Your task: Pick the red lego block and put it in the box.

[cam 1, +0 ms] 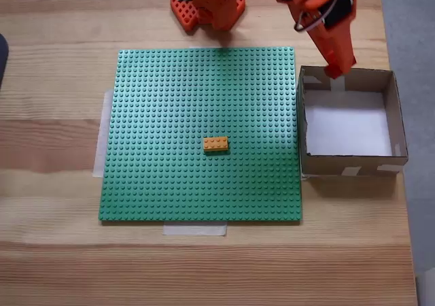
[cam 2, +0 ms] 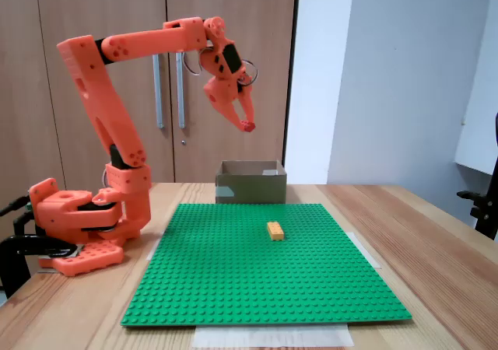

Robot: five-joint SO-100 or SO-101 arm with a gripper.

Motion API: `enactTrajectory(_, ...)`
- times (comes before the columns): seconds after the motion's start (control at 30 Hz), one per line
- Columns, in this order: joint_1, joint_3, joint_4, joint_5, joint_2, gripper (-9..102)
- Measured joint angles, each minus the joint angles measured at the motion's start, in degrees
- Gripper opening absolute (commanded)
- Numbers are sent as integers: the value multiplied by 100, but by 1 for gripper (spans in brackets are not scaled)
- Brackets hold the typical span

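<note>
My orange gripper (cam 1: 335,68) (cam 2: 247,124) hangs high in the air over the box's edge nearest the arm's base. Its fingers are shut on a small red piece at their tips, the red lego block (cam 1: 335,70) (cam 2: 247,125); most of the block is hidden by the fingers. The box (cam 1: 346,163) (cam 2: 250,183) is a shallow brown cardboard square with a white floor and pale tape patches. It stands just off the green baseplate, on the right in a fixed view and behind the plate in the other. Its floor looks bare.
A yellow-orange brick (cam 1: 215,143) (cam 2: 275,230) sits near the middle of the green studded baseplate (cam 1: 170,115) (cam 2: 264,280), which is taped to the wooden table. The arm's base (cam 1: 211,7) (cam 2: 78,225) stands beyond the plate's edge. Cupboard doors and a wall stand behind the table.
</note>
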Motion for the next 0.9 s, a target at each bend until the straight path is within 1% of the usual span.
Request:
enactTrajectory(0.1, -97, -44, -53, 97, -316, -1)
enactTrajectory(0.23, -211, -536, -35, 185, -1178, -1)
enactTrajectory(0.6, -211, -2628, 439, 211, -3366, -1)
enactTrajectory(0.9, -220, -2795, 457, 211, -4008, -1)
